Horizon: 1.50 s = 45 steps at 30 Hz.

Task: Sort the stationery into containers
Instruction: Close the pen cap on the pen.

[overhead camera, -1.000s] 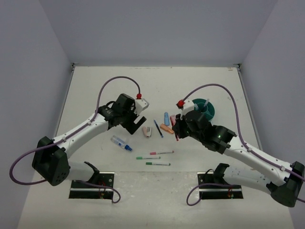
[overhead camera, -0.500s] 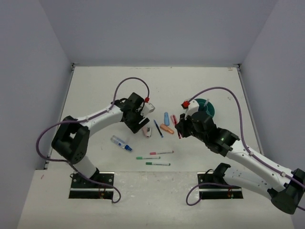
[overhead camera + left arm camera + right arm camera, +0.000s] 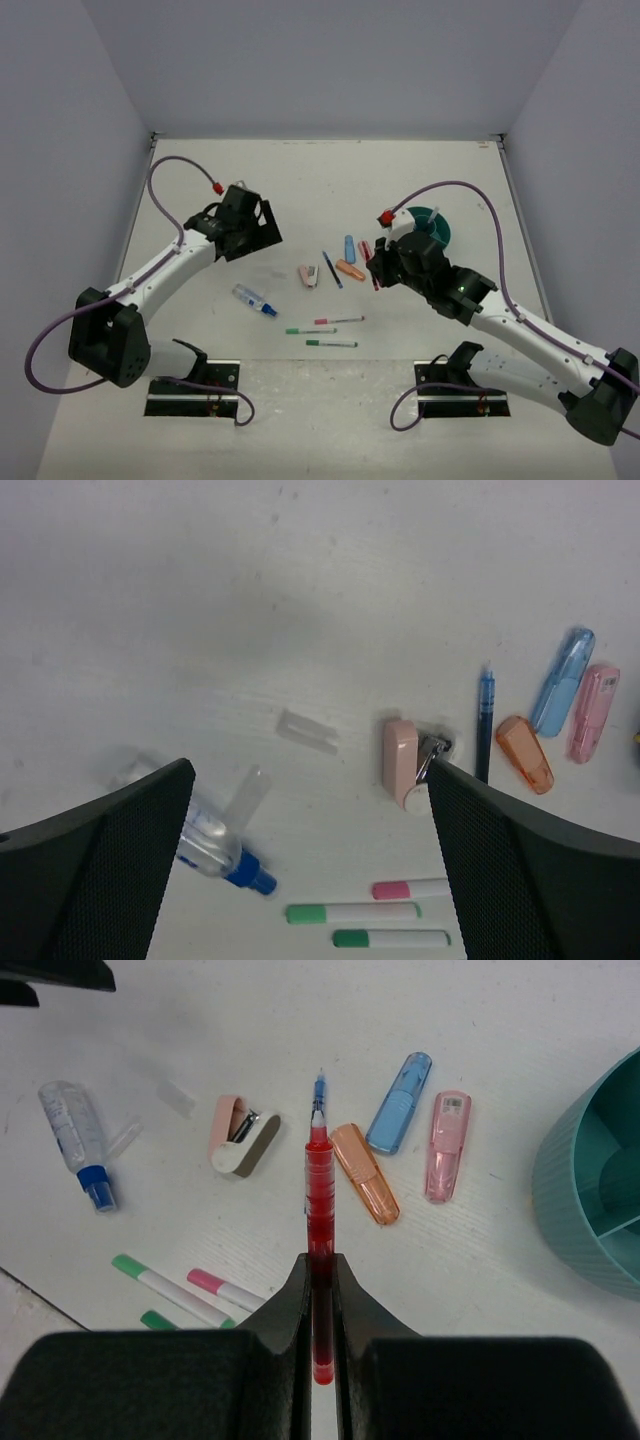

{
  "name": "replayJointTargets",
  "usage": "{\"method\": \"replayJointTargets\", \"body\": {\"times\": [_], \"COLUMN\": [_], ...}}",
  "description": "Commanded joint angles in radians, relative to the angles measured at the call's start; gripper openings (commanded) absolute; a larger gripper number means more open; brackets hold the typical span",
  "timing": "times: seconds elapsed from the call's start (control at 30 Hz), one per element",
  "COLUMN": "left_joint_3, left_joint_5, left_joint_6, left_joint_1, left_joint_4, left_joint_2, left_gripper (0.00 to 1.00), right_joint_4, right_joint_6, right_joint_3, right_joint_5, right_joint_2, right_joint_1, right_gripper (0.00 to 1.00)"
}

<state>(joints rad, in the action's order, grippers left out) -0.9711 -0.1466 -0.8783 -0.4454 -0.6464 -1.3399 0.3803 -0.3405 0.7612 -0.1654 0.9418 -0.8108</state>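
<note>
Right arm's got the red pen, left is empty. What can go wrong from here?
1. The right gripper pinches the red pen by its rear part, with much of it sticking out ahead. The pen may swivel, or catch the rim or dividers of the teal cup at the drop.
2. The left gripper hangs open to the left of the cluster. Reaching for the blue pen could put it in the right gripper's path.

"Anything here apart from the job itself?"
"Only a white table (image 3: 330,180). Up close its top looks scuffed, with faint grey smudges and a few small dark specks."
"And around it?"
"Plain pale lilac walls (image 3: 320,60) on the left, back and right, meeting the tabletop's edges."
</note>
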Motion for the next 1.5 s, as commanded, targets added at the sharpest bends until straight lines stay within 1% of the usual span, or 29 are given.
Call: {"method": "replayJointTargets", "body": {"times": [0.0, 0.07, 0.13, 0.2, 0.27, 0.37, 0.43, 0.53, 0.6, 0.63, 0.7, 0.77, 0.8, 0.83, 0.87, 0.9, 1.03, 1.47], "left_joint_3": [0.002, -0.042, -0.121, -0.168, -0.198, -0.226, -0.257, -0.316, -0.337, -0.339, -0.337, -0.334, -0.334, -0.329, -0.322, -0.317, -0.282, -0.236], "left_joint_5": [-0.062, -0.111, -0.141, -0.152, -0.127, -0.06, -0.026, -0.027, -0.029, -0.028, -0.027, -0.026, -0.023, -0.016, -0.015, -0.017, -0.042, -0.015], "left_joint_6": [-0.585, -0.693, -0.747, -0.791, -0.814, -0.833, -0.841, -0.868, -0.879, -0.883, -0.895, -0.909, -0.911, -0.912, -0.916, -0.92, -0.933, -0.936], "left_joint_1": [0.005, 0.004, 0.0, -0.009, -0.018, -0.042, -0.064, -0.088, -0.096, -0.1, -0.115, -0.122, -0.124, -0.124, -0.122, -0.122, -0.122, -0.104], "left_joint_4": [-0.178, -0.255, -0.334, -0.391, -0.419, -0.393, -0.383, -0.417, -0.43, -0.43, -0.418, -0.414, -0.413, -0.41, -0.408, -0.406, -0.367, -0.317], "left_joint_2": [0.077, 0.064, 0.027, -0.025, -0.094, -0.186, -0.261, -0.334, -0.358, -0.367, -0.389, -0.404, -0.413, -0.421, -0.431, -0.433, -0.418, -0.482], "left_gripper": [0.95, 0.94, 0.95, 0.95, 0.95, 0.93, 0.88, 0.78, 0.75, 0.73, 0.63, 0.55, 0.55, 0.49, 0.45, 0.44, 0.44, 0.44], "right_joint_4": [-0.033, -0.038, -0.049, -0.051, -0.045, -0.039, -0.039, -0.041, -0.04, -0.039, -0.034, -0.035, -0.035, -0.035, -0.035, -0.035, -0.035, -0.041], "right_joint_6": [0.003, 0.002, 0.002, 0.003, 0.003, 0.003, 0.002, 0.0, 0.001, 0.001, 0.0, 0.0, 0.0, -0.002, -0.002, -0.002, -0.001, 0.0], "right_joint_3": [-0.007, -0.013, -0.017, -0.013, -0.008, -0.009, -0.012, -0.015, -0.015, -0.014, -0.014, -0.017, -0.017, -0.019, -0.02, -0.02, -0.02, -0.018], "right_joint_5": [-0.013, -0.018, -0.017, -0.013, -0.02, -0.04, -0.046, -0.049, -0.049, -0.05, -0.051, -0.052, -0.053, -0.054, -0.054, -0.055, -0.049, -0.042], "right_joint_2": [0.018, 0.011, 0.011, 0.023, 0.035, 0.033, 0.027, 0.02, 0.015, 0.014, 0.006, 0.0, -0.002, -0.005, -0.006, -0.006, 0.0, 0.023], "right_joint_1": [0.003, 0.004, 0.003, 0.004, 0.004, 0.003, 0.003, 0.004, 0.004, 0.003, 0.002, 0.003, 0.004, 0.002, 0.002, 0.002, 0.002, 0.004], "right_gripper": [0.0, 0.0, 0.0, 0.0, 0.0, 0.0, 0.0, 0.0, 0.0, 0.0, 0.0, 0.0, 0.0, 0.0, 0.0, 0.0, 0.0, 0.0]}}
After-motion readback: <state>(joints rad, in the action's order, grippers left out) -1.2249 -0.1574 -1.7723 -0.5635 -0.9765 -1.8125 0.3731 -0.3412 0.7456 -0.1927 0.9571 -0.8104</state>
